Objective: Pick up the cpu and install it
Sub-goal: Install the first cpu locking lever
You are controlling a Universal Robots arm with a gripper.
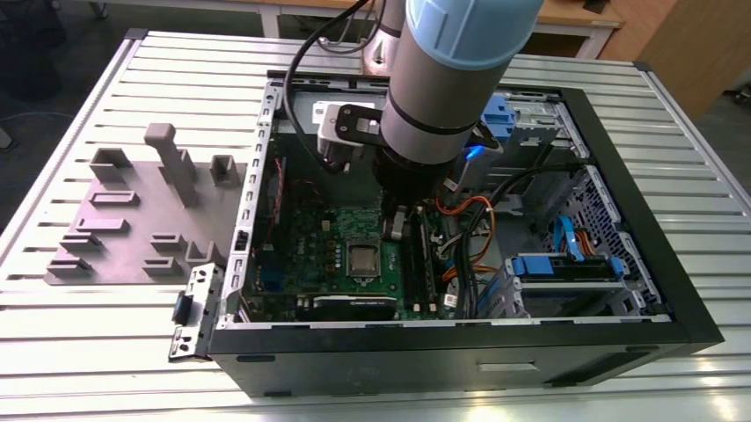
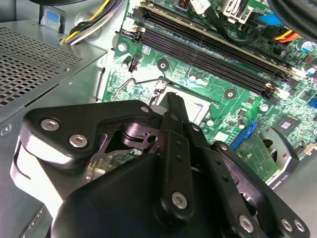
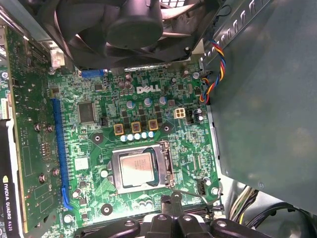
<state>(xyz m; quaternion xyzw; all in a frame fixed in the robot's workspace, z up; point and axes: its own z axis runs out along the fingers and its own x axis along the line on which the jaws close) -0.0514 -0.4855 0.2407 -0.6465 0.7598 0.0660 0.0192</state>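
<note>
The cpu (image 3: 138, 168) lies flat inside the silver socket frame (image 3: 166, 163) on the green motherboard (image 3: 99, 139), silvery top up. In the exterior view it shows as a small pale square (image 1: 364, 257) in the middle of the board. My gripper (image 3: 171, 201) hovers just off the socket's edge, above the board, shut with nothing in it. In the second wrist view its black linkage and narrow tip (image 2: 173, 101) point down at the corner of the socket frame (image 2: 198, 106). The arm (image 1: 452, 79) reaches down into the open computer case (image 1: 610, 290).
A black fan (image 3: 133, 25) sits beside the board. Memory slots (image 2: 213, 44) run along it, and a graphics card (image 3: 7, 193) lies at its edge. Cables (image 1: 470, 255) and blue drive bays (image 1: 569, 264) crowd the case's right in the exterior view. A grey fixture plate (image 1: 129, 220) lies left.
</note>
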